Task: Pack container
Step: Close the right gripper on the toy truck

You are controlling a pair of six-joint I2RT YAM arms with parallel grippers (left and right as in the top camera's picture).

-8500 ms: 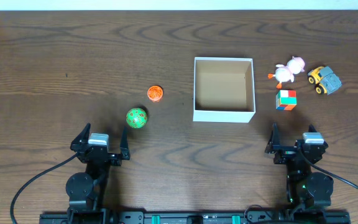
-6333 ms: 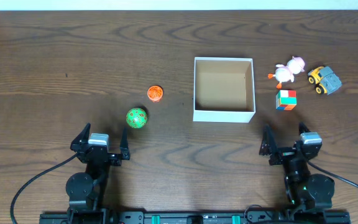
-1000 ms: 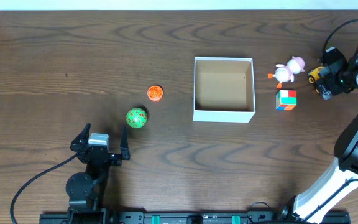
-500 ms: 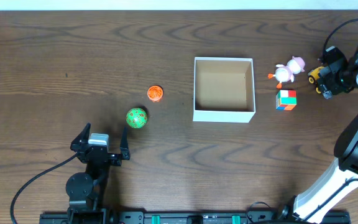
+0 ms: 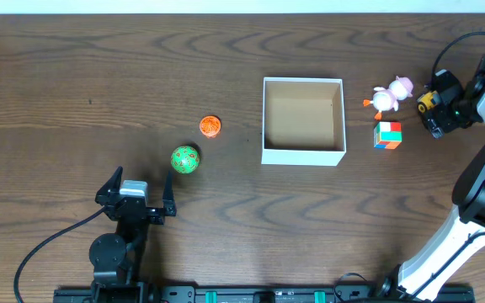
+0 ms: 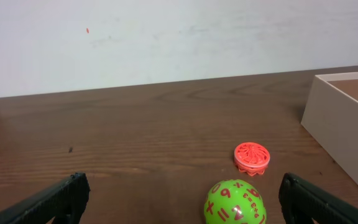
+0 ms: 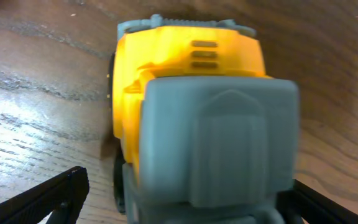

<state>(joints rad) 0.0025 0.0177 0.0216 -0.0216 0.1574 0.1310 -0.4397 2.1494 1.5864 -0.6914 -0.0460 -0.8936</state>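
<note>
The container [image 5: 303, 156], a square shallow box with white walls and a tan inside, stands mid-table with nothing in it; its corner shows in the left wrist view [image 6: 344, 121]. My right gripper [image 5: 439, 114] is open, at the far right, with its fingers either side of a yellow and grey toy truck [image 5: 428, 101]. In the right wrist view the truck [image 7: 197, 124] fills the gap of the gripper [image 7: 185, 208], with space at the left finger. My left gripper [image 5: 140, 192] is open and empty near the front edge, just in front of a green number ball [image 5: 185, 159].
An orange ridged disc [image 5: 210, 126] lies left of the box, beyond the green ball [image 6: 235, 202] in the left wrist view [image 6: 252, 157]. A pink and white animal toy [image 5: 390, 94] and a colour cube [image 5: 387, 135] lie between the box and the truck.
Over the earlier frames my right arm reached from the front edge out to the truck. In the last half second its gripper slid slightly left over the truck. The left arm stayed still.
</note>
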